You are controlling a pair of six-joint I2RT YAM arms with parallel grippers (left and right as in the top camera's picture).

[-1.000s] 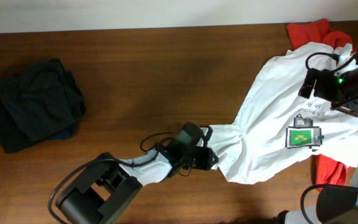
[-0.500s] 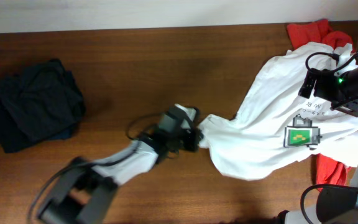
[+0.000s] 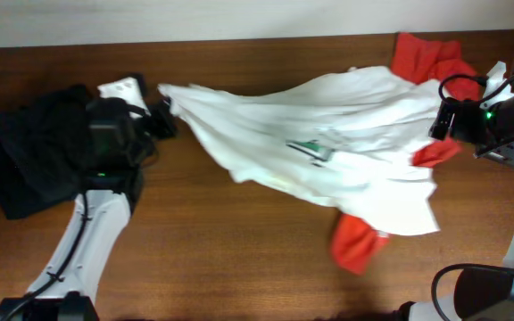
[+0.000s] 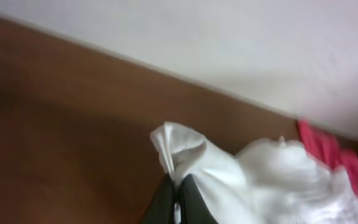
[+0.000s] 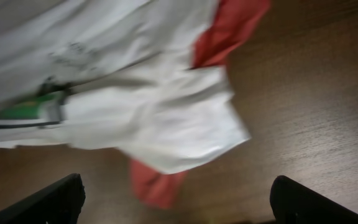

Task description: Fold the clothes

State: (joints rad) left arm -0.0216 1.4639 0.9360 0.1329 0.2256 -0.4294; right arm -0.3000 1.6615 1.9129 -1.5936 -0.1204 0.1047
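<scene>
A white T-shirt is stretched across the back of the table from left to right; it also shows in the left wrist view and the right wrist view. My left gripper is shut on its left end, near the back left. A red garment trails under the white T-shirt, with more red at the back right and in the right wrist view. My right gripper is open and empty at the right edge, beside the shirt.
A heap of dark clothes lies at the far left, right beside my left arm. The wooden table shows bare in front of the shirt. A pale wall runs along the table's back edge.
My left gripper has dragged the white T-shirt's end from the front middle to the back left. The shirt is now spread across the table, and the red garment was pulled out with it.
</scene>
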